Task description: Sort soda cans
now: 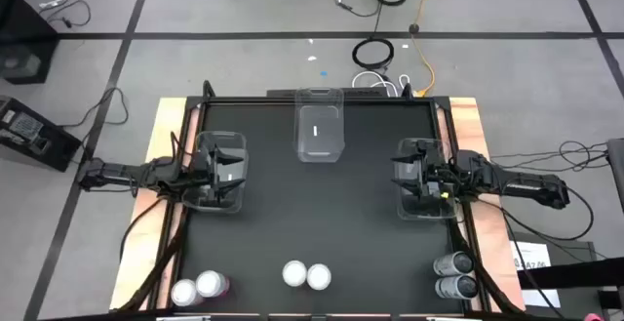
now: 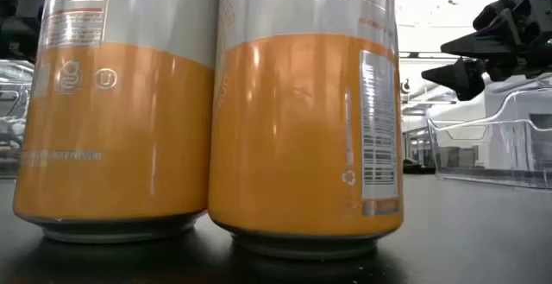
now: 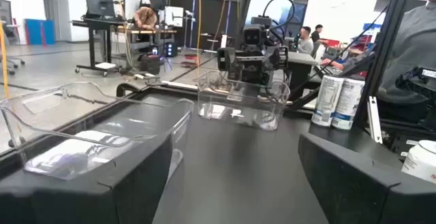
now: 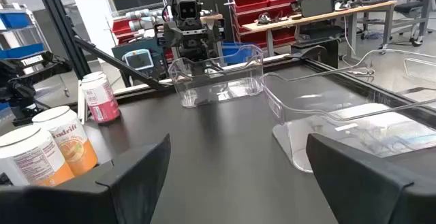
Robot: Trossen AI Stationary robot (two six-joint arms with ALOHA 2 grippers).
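Six soda cans stand along the table's near edge. A pink pair [image 1: 200,287] is at the left, an orange pair [image 1: 306,275] in the middle and a grey pair [image 1: 455,274] at the right. The orange cans [image 2: 306,111] fill the low view. My left gripper [image 1: 239,170] hovers open over the left clear bin [image 1: 216,196], its fingers pointing toward the table's right. My right gripper [image 1: 398,175] hovers open over the right clear bin [image 1: 421,209], facing the left one. Nothing is between either pair of fingers [image 3: 361,176] [image 4: 136,169].
A third clear bin [image 1: 320,131] sits at the far middle of the black mat. Bare mat lies between the two arms and in front of the cans. Cables lie on the floor beyond the far edge. People and benches show in the room behind.
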